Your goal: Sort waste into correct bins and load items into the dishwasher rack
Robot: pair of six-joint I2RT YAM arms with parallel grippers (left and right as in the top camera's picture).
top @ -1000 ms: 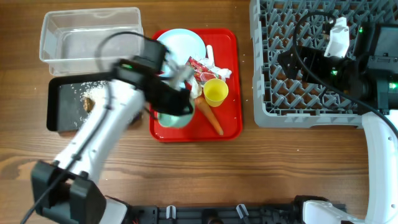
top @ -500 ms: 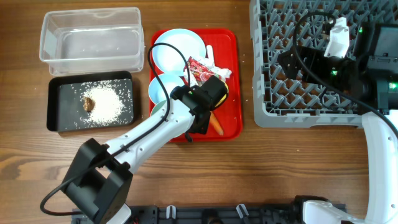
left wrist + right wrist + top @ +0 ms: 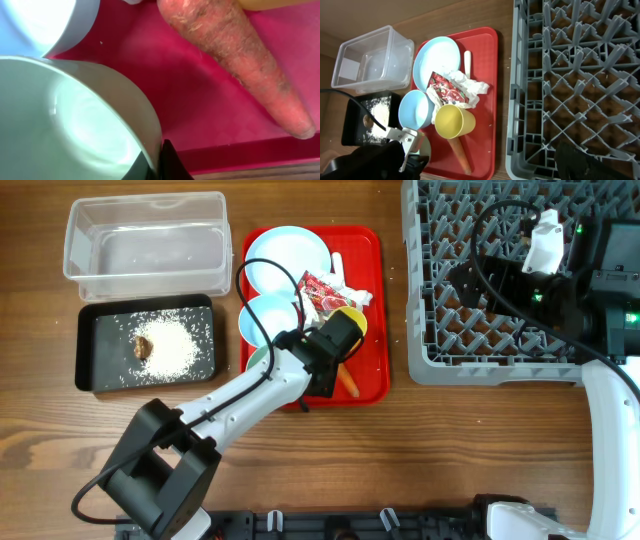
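Observation:
My left gripper (image 3: 300, 373) (image 3: 157, 161) is shut on the rim of a pale green bowl (image 3: 75, 115) (image 3: 256, 360) at the front left of the red tray. The second bowl (image 3: 268, 315) and the plate (image 3: 288, 253) lie behind it. The carrot (image 3: 235, 55) (image 3: 346, 381) lies just to the right. The yellow cup (image 3: 452, 122), wrapper (image 3: 320, 288), napkin (image 3: 352, 292) and spoon (image 3: 337, 264) are on the tray. My right gripper (image 3: 480, 280) hangs open and empty over the grey rack (image 3: 500, 355).
The red tray (image 3: 372, 330) sits mid-table. The black tray (image 3: 95, 370) holds rice grains and a brown lump (image 3: 143, 345). The clear tub (image 3: 145, 235) stands behind it. Cables run over the rack.
My left arm shifted slightly toward the front of the red tray, bowl in its jaws, and lowered there. The right arm has not moved.

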